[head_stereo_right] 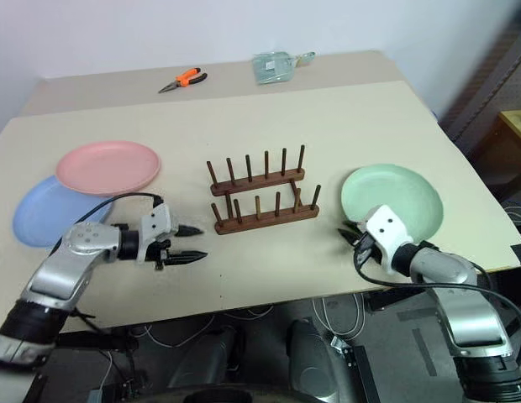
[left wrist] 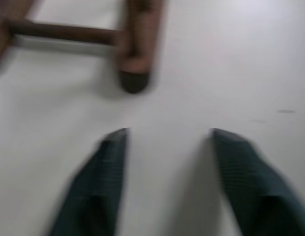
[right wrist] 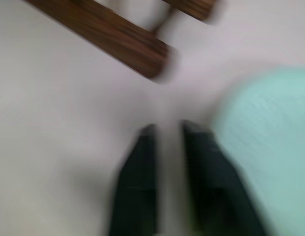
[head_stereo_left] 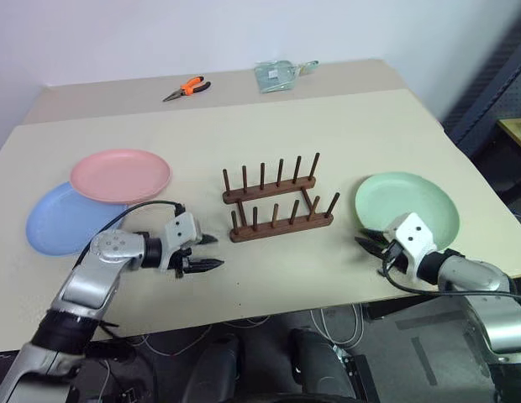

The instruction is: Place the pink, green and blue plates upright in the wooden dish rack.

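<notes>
The wooden dish rack stands bare in the middle of the table. To its left the pink plate lies flat, its rim overlapping the blue plate. The green plate lies flat to the rack's right. My left gripper hovers open and empty near the table's front, pointing at the rack's left end. My right gripper is shut on nothing, just off the green plate's near left rim.
Orange-handled pliers and a clear plastic bag lie on the far table. The table's front edge runs close under both grippers. A black cable loops from my left wrist.
</notes>
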`<state>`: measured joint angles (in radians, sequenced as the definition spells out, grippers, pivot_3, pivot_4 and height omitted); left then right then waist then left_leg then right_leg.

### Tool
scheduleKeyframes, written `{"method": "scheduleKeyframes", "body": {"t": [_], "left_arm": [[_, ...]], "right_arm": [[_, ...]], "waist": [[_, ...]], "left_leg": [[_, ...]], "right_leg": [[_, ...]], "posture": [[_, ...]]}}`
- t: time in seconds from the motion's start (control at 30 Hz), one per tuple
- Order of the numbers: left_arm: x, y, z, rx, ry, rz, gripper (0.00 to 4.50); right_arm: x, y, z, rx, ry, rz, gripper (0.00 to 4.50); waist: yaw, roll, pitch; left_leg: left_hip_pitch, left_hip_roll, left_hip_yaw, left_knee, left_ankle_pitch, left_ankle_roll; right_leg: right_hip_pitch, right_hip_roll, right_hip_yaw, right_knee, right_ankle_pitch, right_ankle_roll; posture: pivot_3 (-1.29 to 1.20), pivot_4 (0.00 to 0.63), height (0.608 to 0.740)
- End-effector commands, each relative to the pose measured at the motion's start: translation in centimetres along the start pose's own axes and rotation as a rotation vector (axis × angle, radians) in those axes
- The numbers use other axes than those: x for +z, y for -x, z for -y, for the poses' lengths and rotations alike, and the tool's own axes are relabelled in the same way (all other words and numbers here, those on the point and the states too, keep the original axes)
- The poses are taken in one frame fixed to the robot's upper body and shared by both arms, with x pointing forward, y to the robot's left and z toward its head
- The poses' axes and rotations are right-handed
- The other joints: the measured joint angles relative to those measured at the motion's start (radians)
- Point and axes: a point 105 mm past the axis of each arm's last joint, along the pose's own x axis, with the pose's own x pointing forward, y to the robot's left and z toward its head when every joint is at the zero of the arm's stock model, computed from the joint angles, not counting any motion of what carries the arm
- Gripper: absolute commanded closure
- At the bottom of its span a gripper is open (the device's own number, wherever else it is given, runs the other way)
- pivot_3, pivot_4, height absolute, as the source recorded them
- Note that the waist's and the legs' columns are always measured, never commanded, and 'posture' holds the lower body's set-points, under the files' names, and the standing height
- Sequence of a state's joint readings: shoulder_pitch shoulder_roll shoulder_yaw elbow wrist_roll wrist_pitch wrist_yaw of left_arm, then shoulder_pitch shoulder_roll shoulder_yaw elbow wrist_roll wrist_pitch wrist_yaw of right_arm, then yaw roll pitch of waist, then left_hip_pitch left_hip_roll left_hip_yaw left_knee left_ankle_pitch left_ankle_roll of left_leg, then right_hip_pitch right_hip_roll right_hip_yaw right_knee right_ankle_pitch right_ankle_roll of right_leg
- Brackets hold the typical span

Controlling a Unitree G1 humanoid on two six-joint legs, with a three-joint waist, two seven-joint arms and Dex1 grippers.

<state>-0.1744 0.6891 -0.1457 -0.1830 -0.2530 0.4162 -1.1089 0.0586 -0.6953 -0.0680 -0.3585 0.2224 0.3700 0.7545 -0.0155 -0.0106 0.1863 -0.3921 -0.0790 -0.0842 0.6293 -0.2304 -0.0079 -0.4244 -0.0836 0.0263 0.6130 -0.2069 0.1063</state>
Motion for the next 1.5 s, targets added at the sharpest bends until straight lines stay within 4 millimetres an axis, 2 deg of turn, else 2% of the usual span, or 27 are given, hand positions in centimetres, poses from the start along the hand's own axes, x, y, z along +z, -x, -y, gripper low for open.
{"method": "scheduleKeyframes", "body": {"t": [0.03,0.2,0.4,0.5,0.7,0.93,1.03,1.07,1.17,1.2,1.27,1.3,1.33,1.37,1.43,1.5], "left_arm": [[0.7,-2.4,1.6,-0.005,0.033,0.042,3.5],[1.2,-4.5,-1.1,0.218,0.063,0.087,3.5],[0.8,-4.9,-5.3,0.449,0.078,0.074,3.5],[1.3,-4.9,-6.9,0.51,0.101,0.106,3.5],[1.5,-5.4,-8.1,0.536,0.106,0.117,3.5],[1.5,-5.4,-8.2,0.545,0.102,0.127,3.5],[1.3,-4.6,-7.6,0.523,0.098,0.125,3.54],[1.5,-4.0,-7.4,0.512,0.115,0.146,3.54],[2.7,-1.5,-7.8,0.555,0.179,0.243,2.25],[3.8,0.0,-8.7,0.619,0.201,0.312,1.79],[6.0,4.2,-11.5,0.857,0.248,0.47,0.76],[6.6,6.3,-12.7,0.979,0.274,0.532,0.2],[7.0,8.2,-13.7,1.095,0.298,0.577,0.03],[7.0,11.2,-15.0,1.281,0.315,0.604,0.03],[6.4,16.0,-16.0,1.585,0.359,0.623,0.03],[5.8,18.8,-15.8,1.758,0.443,0.666,0.03]], "right_arm": [[1.1,-1.6,-1.8,0.036,0.031,0.026,4.5],[1.0,-3.1,-0.6,-0.045,0.052,0.004,4.5],[0.8,-5.0,0.7,-0.109,0.088,-0.011,4.5],[0.9,-6.5,2.3,-0.179,0.106,-0.014,4.5],[1.6,-8.5,4.5,-0.254,0.103,0.001,4.5],[2.1,-8.6,4.7,-0.253,0.099,0.031,4.5],[2.6,-8.0,4.2,-0.215,0.094,0.05,3.74],[3.1,-7.7,3.8,-0.194,0.097,0.074,3.35],[4.6,-7.0,2.2,-0.109,0.115,0.134,1.77],[5.1,-6.7,1.4,-0.072,0.124,0.152,1.29],[5.9,-6.3,-0.1,-0.008,0.141,0.179,0.26],[6.1,-6.2,-0.5,0.011,0.148,0.184,0.0],[6.3,-6.1,-0.8,0.025,0.157,0.185,0.0],[6.3,-6.2,-1.2,0.041,0.161,0.187,0.0],[6.5,-6.4,-1.6,0.061,0.166,0.192,0.0],[6.6,-6.7,-1.8,0.067,0.172,0.197,0.0]], "waist": [[0.01,-0.001,0.0],[0.031,-0.001,0.0],[0.023,-0.002,-0.001],[0.015,-0.003,-0.002],[0.009,-0.003,-0.002],[0.005,-0.003,-0.002],[0.002,-0.003,-0.002],[0.0,-0.003,-0.002],[-0.003,-0.003,-0.002],[-0.002,-0.003,-0.002],[0.002,-0.004,0.0],[0.004,-0.005,0.0],[0.006,-0.007,0.001],[0.006,-0.008,0.0],[0.006,-0.008,0.0],[0.003,-0.008,0.0]], "left_leg": [[0.0,0.0,0.0,0.0,0.0,0.0],[-0.002,-0.003,0.0,0.002,0.0,0.0],[0.0,-0.003,0.0,0.002,0.0,0.0],[0.001,-0.003,0.001,0.002,0.0,0.0],[0.001,-0.002,0.0,0.002,0.0,0.0],[0.001,-0.003,0.0,0.002,0.0,0.0],[0.001,-0.002,0.0,0.002,0.0,0.0],[0.001,-0.002,0.0,0.001,0.0,0.0],[0.001,-0.001,0.0,0.0,0.0,-0.001],[0.001,-0.001,0.0,0.0,0.0,-0.001],[0.0,0.0,0.0,0.001,0.0,-0.001],[0.0,0.0,0.0,0.002,0.0,-0.001],[-0.001,0.0,-0.001,0.002,0.0,-0.001],[-0.001,0.0,-0.001,0.003,0.0,-0.001],[-0.001,-0.001,-0.001,0.002,0.0,-0.001],[0.0,-0.001,0.0,0.002,-0.002,-0.003]], "right_leg": [[0.0,0.0,0.0,-0.001,0.0,0.0],[0.001,-0.003,-0.001,-0.002,0.002,-0.002],[0.001,-0.002,-0.002,-0.001,0.002,-0.003],[0.001,0.0,-0.002,0.0,0.003,-0.002],[0.001,0.001,-0.002,0.0,0.005,-0.001],[0.002,0.001,-0.002,0.0,0.005,-0.001],[0.001,0.001,-0.002,0.0,0.005,-0.001],[0.001,0.001,-0.002,0.0,0.005,-0.001],[0.0,0.002,-0.002,0.0,0.005,-0.001],[0.0,0.002,-0.002,0.0,0.005,-0.001],[0.0,0.002,-0.002,0.001,0.005,-0.001],[0.0,0.002,-0.002,0.001,0.005,-0.001],[0.0,0.002,-0.003,0.001,0.005,-0.001],[0.0,0.002,-0.003,0.001,0.005,-0.001],[0.0,0.002,-0.003,0.0,0.005,0.0],[0.0,0.002,-0.003,0.0,0.005,0.0]], "posture": [[0.0,0.15,0.738],[0.0,0.15,0.738],[0.0,0.15,0.738],[0.0,0.15,0.738],[0.0,0.15,0.738],[0.0,0.15,0.738],[0.0,0.15,0.738],[0.0,0.15,0.738],[0.0,0.15,0.738],[0.0,0.15,0.738],[0.0,0.15,0.738],[0.0,0.15,0.738],[0.0,0.15,0.738],[0.0,0.15,0.738],[0.0,0.15,0.738],[0.0,0.15,0.738]]}}
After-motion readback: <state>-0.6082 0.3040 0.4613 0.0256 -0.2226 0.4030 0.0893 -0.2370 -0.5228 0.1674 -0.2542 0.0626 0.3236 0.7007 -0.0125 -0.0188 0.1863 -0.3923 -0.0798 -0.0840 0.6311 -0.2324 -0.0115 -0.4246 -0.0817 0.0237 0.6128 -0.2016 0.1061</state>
